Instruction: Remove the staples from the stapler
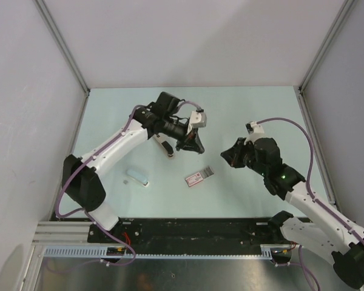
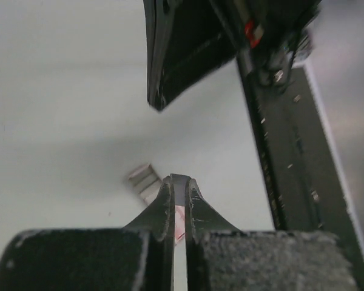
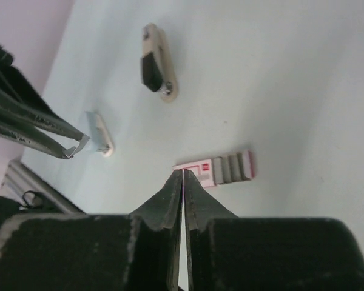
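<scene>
Matte black right gripper [image 3: 182, 173] fingers press together near a flat pink staple box [image 3: 215, 168]; left gripper [image 2: 179, 180] equally closed; rounded beige stapler [image 3: 158, 60] beyond.

The left arm [image 1: 112, 150] stretches up from its base and bends at the elbow, its wrist angled down and to the right, so that the left claw [image 1: 194, 147] hangs with its fingers pressed together. The right arm [image 1: 303, 194] leans in from the other side, its right claw [image 1: 226, 155] likewise closed tight and aimed leftward, the two tips facing each other but apart.
</scene>
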`<action>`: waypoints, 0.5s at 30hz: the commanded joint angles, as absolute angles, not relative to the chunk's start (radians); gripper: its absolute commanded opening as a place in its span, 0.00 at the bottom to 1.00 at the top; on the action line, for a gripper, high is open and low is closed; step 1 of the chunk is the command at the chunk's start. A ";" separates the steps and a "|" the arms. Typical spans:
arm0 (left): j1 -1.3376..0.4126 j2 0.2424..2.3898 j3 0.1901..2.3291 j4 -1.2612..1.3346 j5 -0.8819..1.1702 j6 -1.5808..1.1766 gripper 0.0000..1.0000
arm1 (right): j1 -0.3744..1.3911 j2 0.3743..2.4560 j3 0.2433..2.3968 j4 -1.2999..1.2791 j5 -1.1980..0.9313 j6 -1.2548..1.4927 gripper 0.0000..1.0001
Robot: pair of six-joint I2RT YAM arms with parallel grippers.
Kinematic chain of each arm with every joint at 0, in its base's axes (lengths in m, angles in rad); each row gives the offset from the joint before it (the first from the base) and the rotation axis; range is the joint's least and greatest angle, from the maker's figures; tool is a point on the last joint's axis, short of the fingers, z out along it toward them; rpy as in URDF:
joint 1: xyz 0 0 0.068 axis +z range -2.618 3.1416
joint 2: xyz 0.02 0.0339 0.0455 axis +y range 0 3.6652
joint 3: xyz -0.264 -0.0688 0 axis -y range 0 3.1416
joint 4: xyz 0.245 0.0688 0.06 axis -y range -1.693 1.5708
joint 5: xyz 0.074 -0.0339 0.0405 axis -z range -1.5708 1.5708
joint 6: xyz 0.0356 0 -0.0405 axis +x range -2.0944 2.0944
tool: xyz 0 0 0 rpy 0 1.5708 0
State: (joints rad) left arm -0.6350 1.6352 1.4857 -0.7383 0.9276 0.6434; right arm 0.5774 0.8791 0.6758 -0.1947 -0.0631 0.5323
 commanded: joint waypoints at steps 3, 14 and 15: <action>-0.587 1.671 1.669 -0.742 1.337 0.441 0.00 | 0.587 0.786 0.716 -0.032 -0.238 0.517 0.13; -0.584 1.842 2.154 -0.739 1.417 0.062 0.00 | 0.646 0.733 0.775 0.092 -0.311 0.535 0.28; -0.584 1.862 2.199 -0.736 1.401 0.013 0.00 | 0.650 0.735 0.785 0.094 -0.309 0.531 0.29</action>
